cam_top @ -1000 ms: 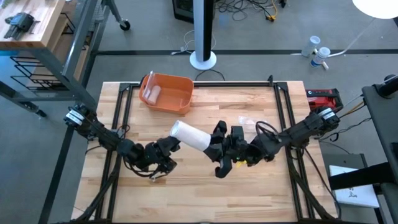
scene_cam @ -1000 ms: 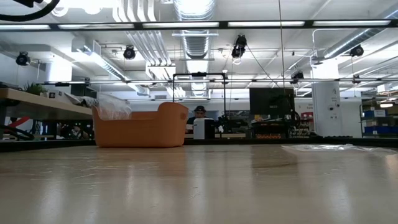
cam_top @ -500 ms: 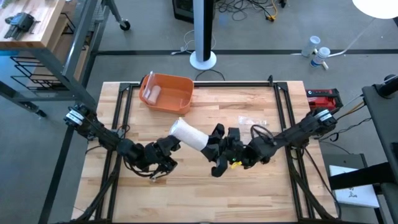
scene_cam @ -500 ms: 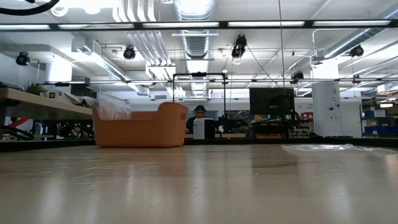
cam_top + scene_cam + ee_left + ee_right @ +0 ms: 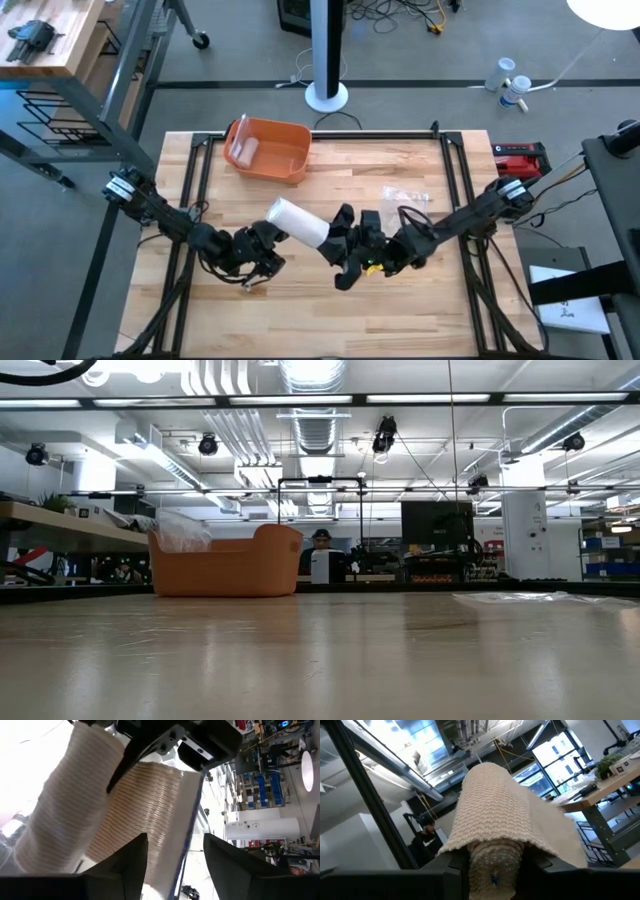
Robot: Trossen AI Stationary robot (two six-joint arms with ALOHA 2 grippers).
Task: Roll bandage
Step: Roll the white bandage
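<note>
A thick white roll of ribbed woven bandage (image 5: 296, 221) lay raised over the middle of the pale wooden plank desk (image 5: 330, 160), slanting between the two dark arms. The right claw (image 5: 338, 240) met it from the right side, and in the right wrist view the bandage (image 5: 492, 815) sat clamped between that claw's two dark fingers (image 5: 455, 865), a loose flap of the cloth draped over the rolled core. The left claw (image 5: 262, 243) sat at the roll's near-left end; its own wrist view showed the bandage (image 5: 90, 815) close up with its fingers (image 5: 127, 865) spread either side of the frame's lower edge (whether they actually pressed on the cloth I cannot tell). Toward the far left of the desk stood an orange plastic tub (image 5: 268, 150) with a small pale roll (image 5: 244, 150) inside it, well apart from the arms. A clear plastic wrapper (image 5: 405, 196) lay flat on the wood just beyond the right arm
</note>
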